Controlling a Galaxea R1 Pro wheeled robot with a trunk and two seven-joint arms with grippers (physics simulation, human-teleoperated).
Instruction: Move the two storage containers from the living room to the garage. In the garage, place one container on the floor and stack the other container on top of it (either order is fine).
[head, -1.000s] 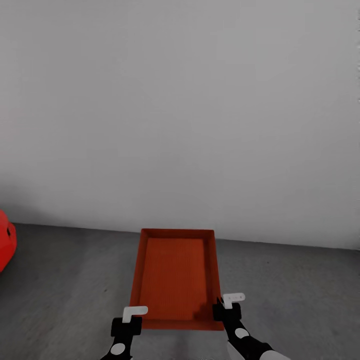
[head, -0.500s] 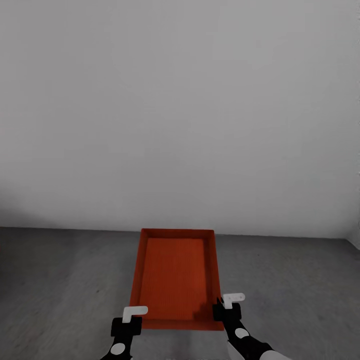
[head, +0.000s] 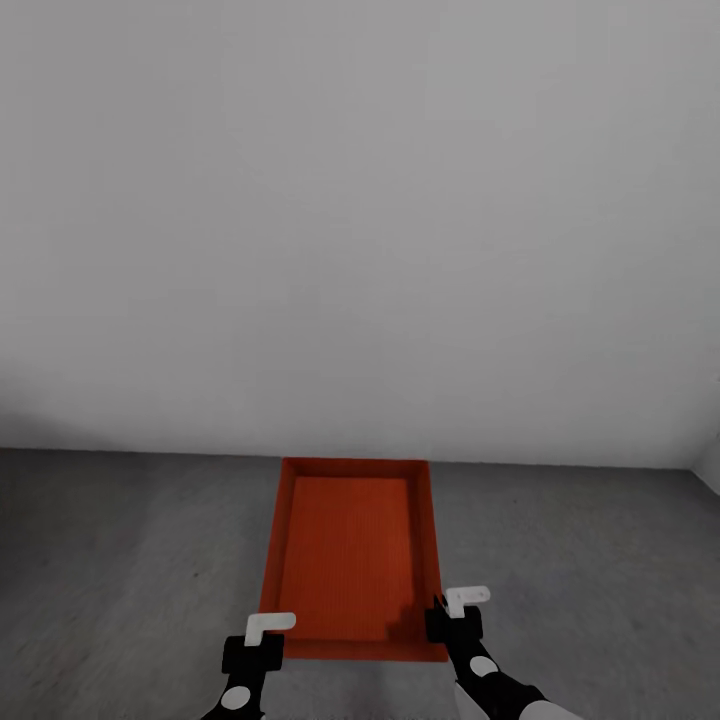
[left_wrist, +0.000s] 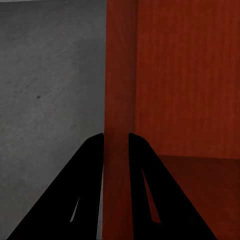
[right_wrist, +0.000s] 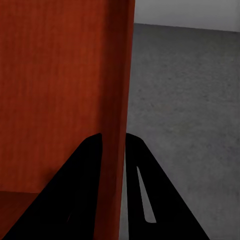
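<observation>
I carry one orange-red storage container (head: 350, 550) in front of me, above the dark grey garage floor (head: 120, 560). It is an open, thin-walled bin with nothing in it. My left gripper (head: 262, 640) is shut on its left wall near the close corner, and my right gripper (head: 450, 615) is shut on its right wall. In the left wrist view the black fingers (left_wrist: 116, 135) pinch the red wall (left_wrist: 117, 90) from both sides. The right wrist view has the same grip (right_wrist: 112, 135) on the other wall (right_wrist: 122, 75).
A plain white-grey wall (head: 360, 220) stands straight ahead, meeting the floor just beyond the bin's far edge. A wall corner (head: 705, 455) shows at the far right. Bare concrete lies on both sides of the bin.
The whole view has swung to the right: the red car at the left edge has slid out of sight and a wall corner has come in at the right. Bin and grippers hold the same pose.
</observation>
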